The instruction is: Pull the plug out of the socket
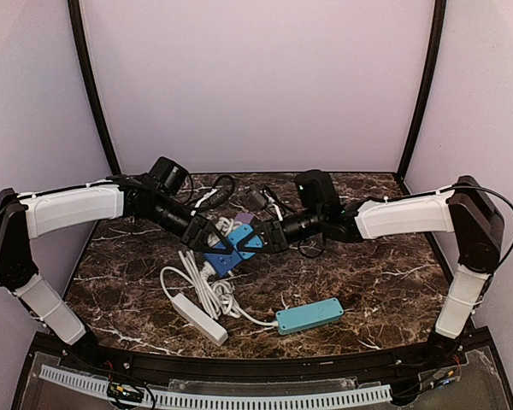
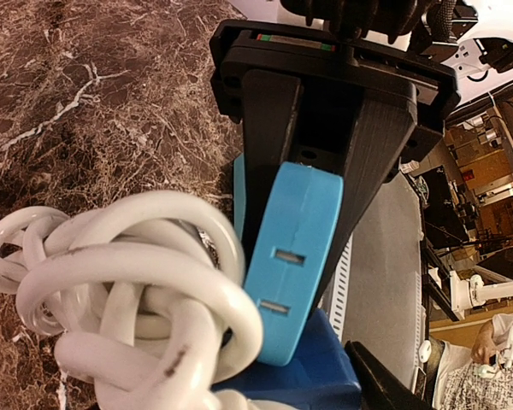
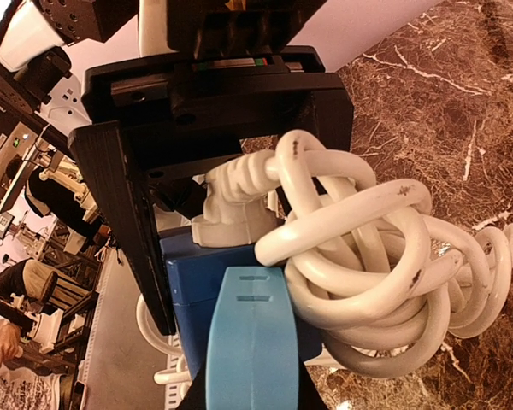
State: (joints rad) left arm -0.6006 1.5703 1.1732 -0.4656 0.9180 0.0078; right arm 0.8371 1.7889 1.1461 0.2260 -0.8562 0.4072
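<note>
Blue socket (image 1: pixel 238 248) sits mid-worktop betw. both arms: right end effector (image 2: pixel 303 248) clamps it, left end effector (image 3: pixel 231 213) grips it too (image 3: pixel 231 218) — pull leftward.

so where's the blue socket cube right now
In the top view the socket sits at table centre, between the left gripper and right gripper, beside the coiled white cable.

Overhead view behind arms, both wrist views close, sharing socket (image 1: pixel 239 246)
</note>
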